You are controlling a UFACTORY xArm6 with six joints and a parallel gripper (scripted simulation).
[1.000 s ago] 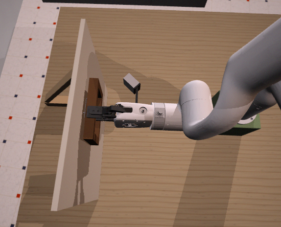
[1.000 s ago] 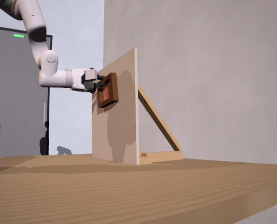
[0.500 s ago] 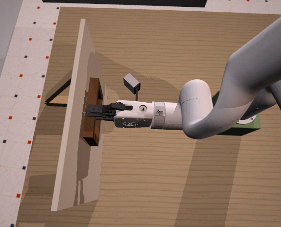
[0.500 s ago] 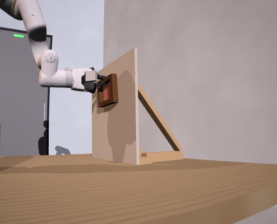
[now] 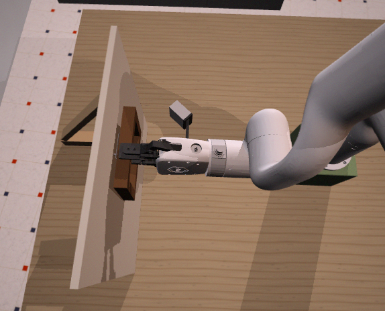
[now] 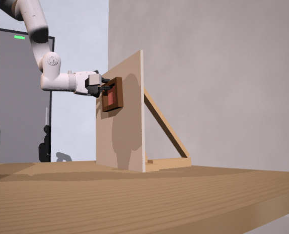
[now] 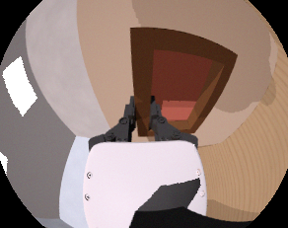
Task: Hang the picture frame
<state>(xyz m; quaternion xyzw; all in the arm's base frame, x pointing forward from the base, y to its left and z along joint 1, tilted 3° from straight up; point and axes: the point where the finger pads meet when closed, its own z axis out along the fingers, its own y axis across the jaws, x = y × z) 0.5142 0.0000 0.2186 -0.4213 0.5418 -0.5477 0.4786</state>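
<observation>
Against the board: picture frame (image 6: pixel 113 94) held flat on an upright wooden board (image 6: pixel 125 131) standing on the desk (image 6: pixel 165 199).
Fingers (image 5: pixel 127 149): clenched on the frame's top edge, seemingly to steer it onto the screw.
Screw: hidden.
Room: open board face around the frame.

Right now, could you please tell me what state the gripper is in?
Gripper: closed on the top rail of the picture frame, against the board.

Top view looks down from high on the table (image 5: pixel 220 234); exterior view sits low at table level, sideways, farther off; wrist view is close; all share the board (image 5: pixel 96 167).
</observation>
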